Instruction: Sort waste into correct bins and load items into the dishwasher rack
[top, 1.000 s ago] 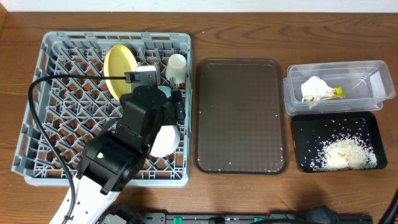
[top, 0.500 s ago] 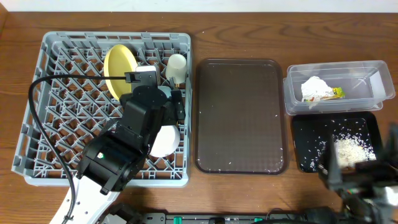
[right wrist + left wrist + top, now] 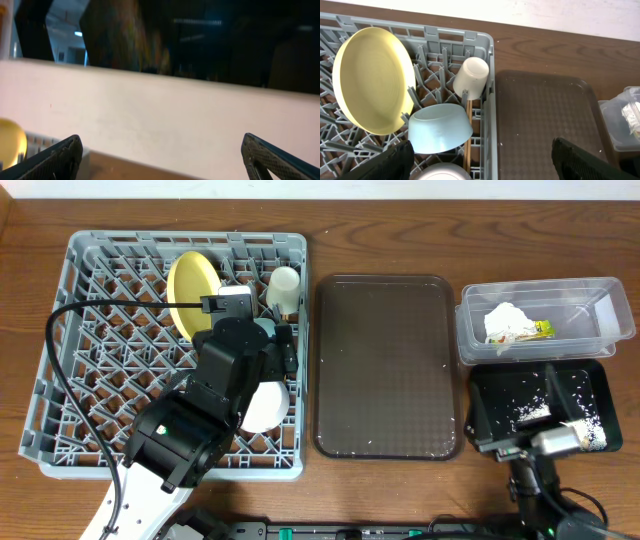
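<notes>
rack [image 3: 479,37]: yellow plate [image 3: 370,80] on edge | blue bowl [image 3: 440,129] | white cup [image 3: 471,77]

Centre: brown serving tray [image 3: 388,365], bare, open to approach from above. Nine o'clock: dishwasher rack [image 3: 100,350], right half screened by the left arm [image 3: 205,415], left half only pegs. Four o'clock: right arm [image 3: 535,465] overhangs the black tray [image 3: 500,395].

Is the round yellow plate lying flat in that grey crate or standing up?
Standing on edge, leaning: the round yellow plate is slotted between the grey plastic rack's pegs, showing overhead as a narrow oval.
</notes>
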